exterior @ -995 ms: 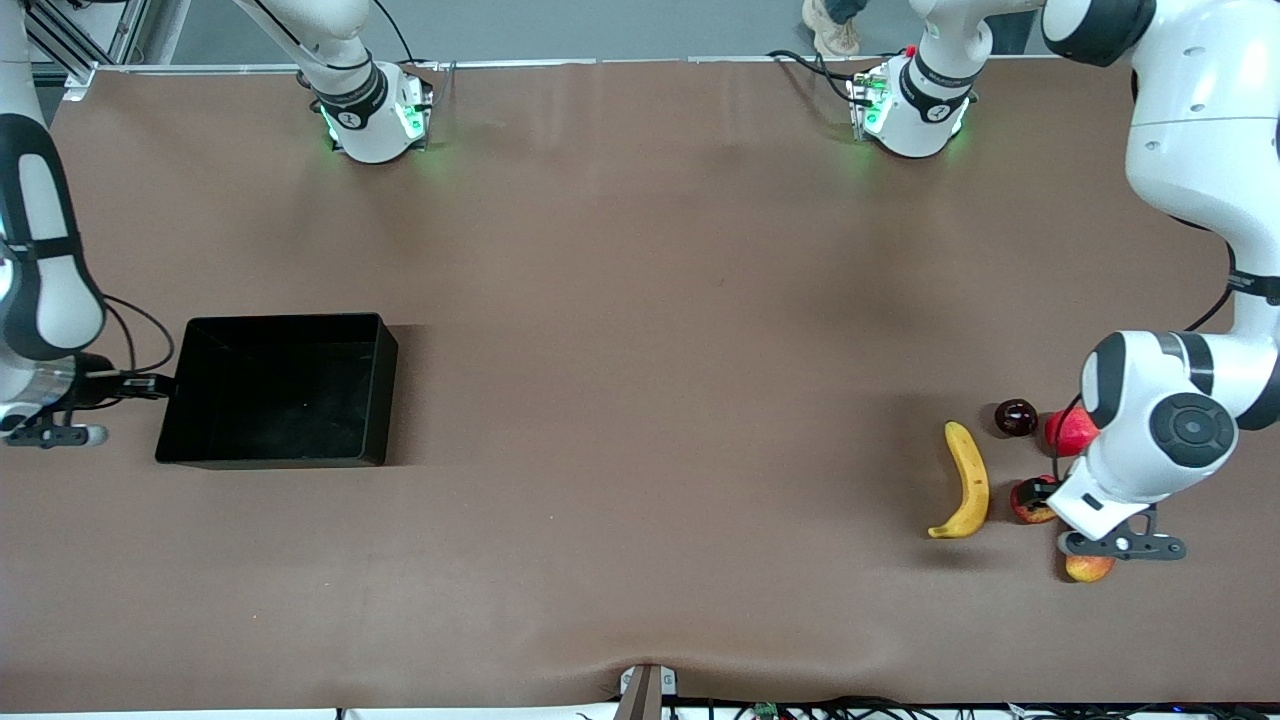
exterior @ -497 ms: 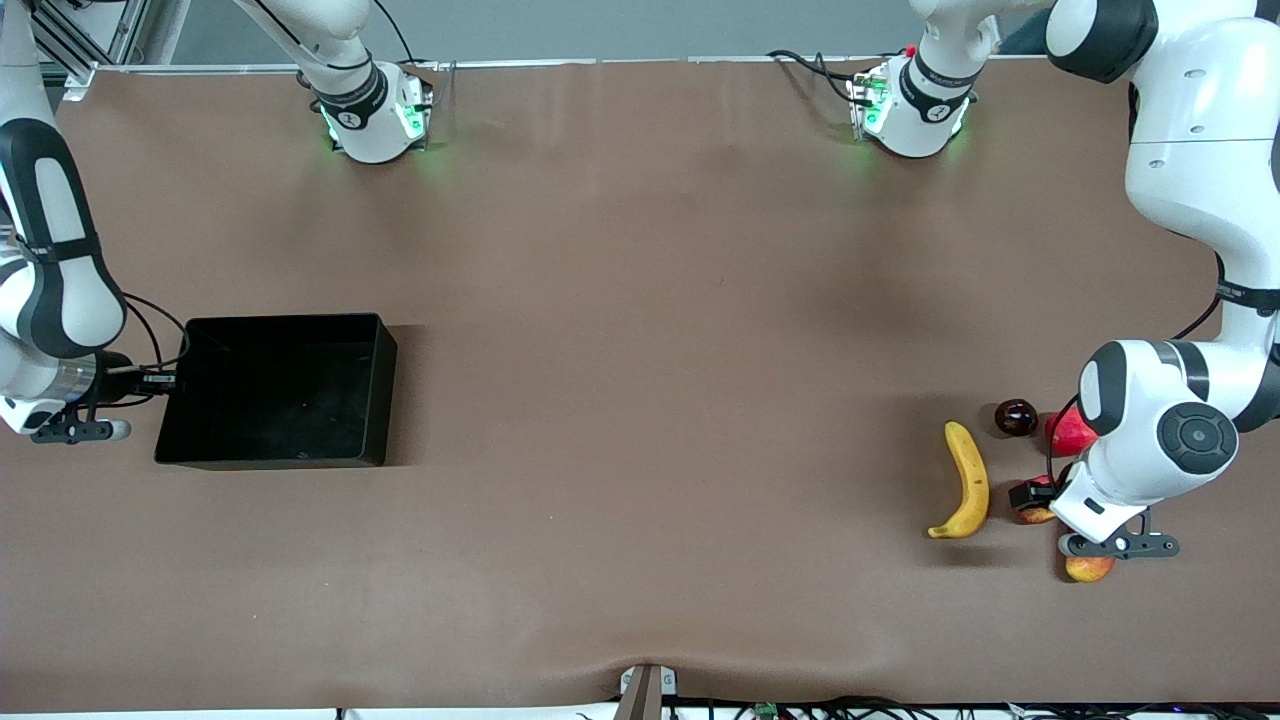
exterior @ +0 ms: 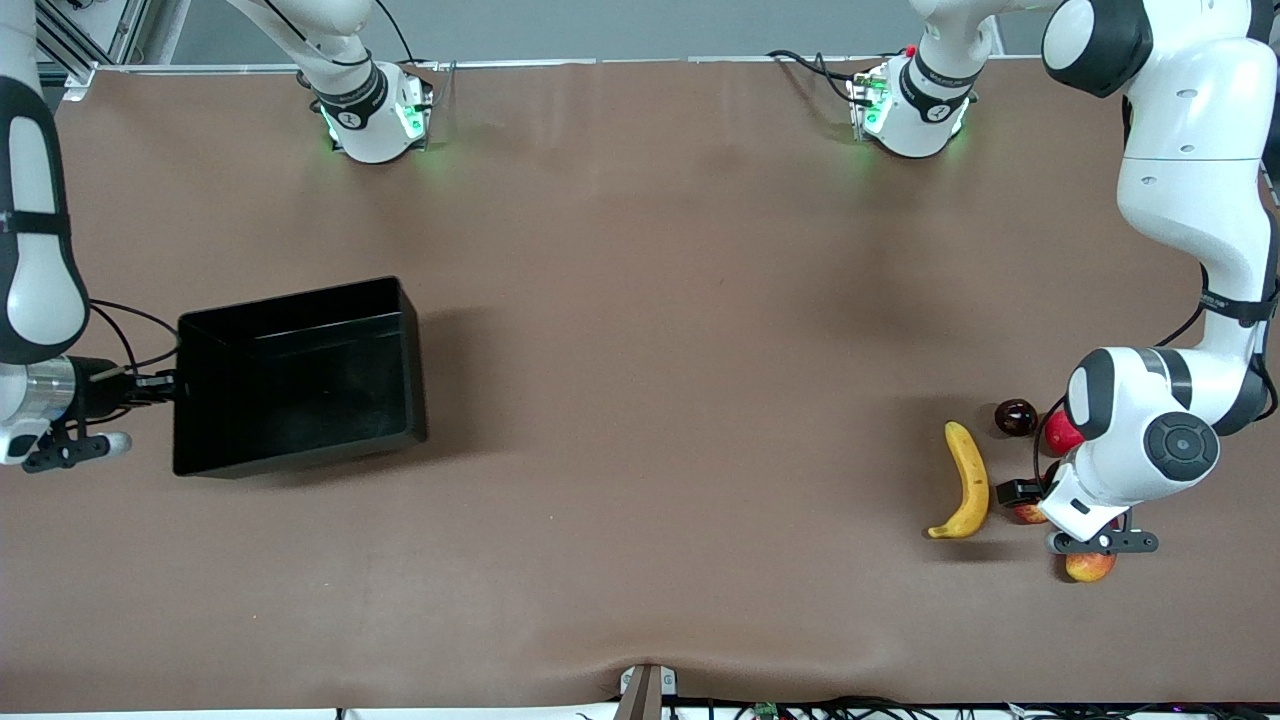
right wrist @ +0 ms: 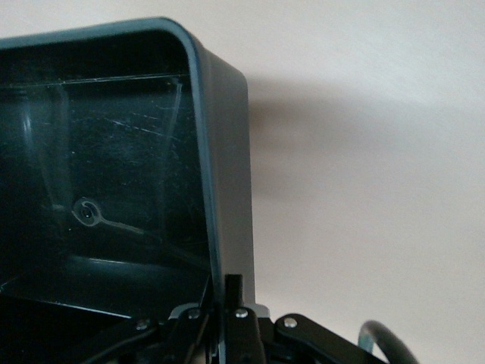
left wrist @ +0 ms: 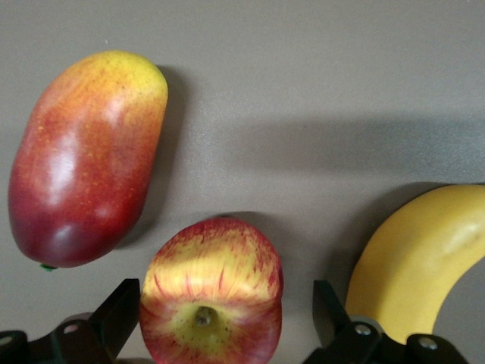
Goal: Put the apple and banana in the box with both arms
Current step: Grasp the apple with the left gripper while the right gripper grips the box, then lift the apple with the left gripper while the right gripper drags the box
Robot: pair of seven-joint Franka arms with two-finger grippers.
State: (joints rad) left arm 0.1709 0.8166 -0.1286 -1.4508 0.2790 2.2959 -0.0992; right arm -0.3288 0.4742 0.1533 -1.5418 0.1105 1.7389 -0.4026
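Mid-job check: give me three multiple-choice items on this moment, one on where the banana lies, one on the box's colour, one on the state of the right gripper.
1. Where is the banana?
A. In the box
B. On the table, at the left arm's end
C. In the right gripper

2. What colour is the box?
A. Black
B. White
C. Blue

3. What is the right gripper doing?
A. Open over the banana
B. Shut on the box's wall
C. Holding the apple

Answers:
1. B: the banana lies on the table beside the apple, with the open left gripper around the apple.
2. A: the walls and floor are black in both the front and right wrist views.
3. B: the right wrist view shows the fingers pinched on the box's wall, and the box sits tilted in the front view.
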